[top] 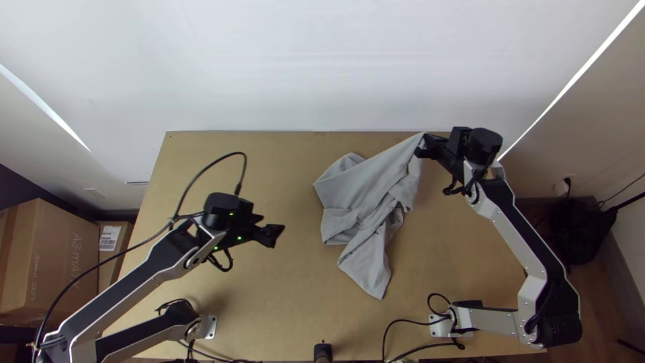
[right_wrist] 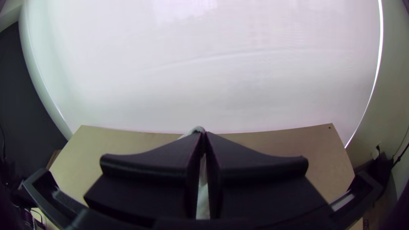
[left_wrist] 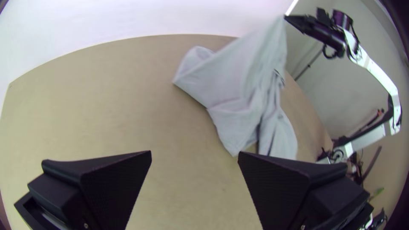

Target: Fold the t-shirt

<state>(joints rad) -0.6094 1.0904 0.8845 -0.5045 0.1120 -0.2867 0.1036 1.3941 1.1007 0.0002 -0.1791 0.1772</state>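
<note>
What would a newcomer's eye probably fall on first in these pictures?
Probably the pale grey cloth t-shirt, drawn up to a peak near the table's far right by the black two-fingered right gripper, its lower part bunched on the light wooden table. Next might come the matching black left gripper, open and empty over the table's left half.

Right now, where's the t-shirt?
Top view, mostly right of the table's centre: the t-shirt hangs bunched from the right gripper, its lower part on the table, left gripper off to the left.
</note>
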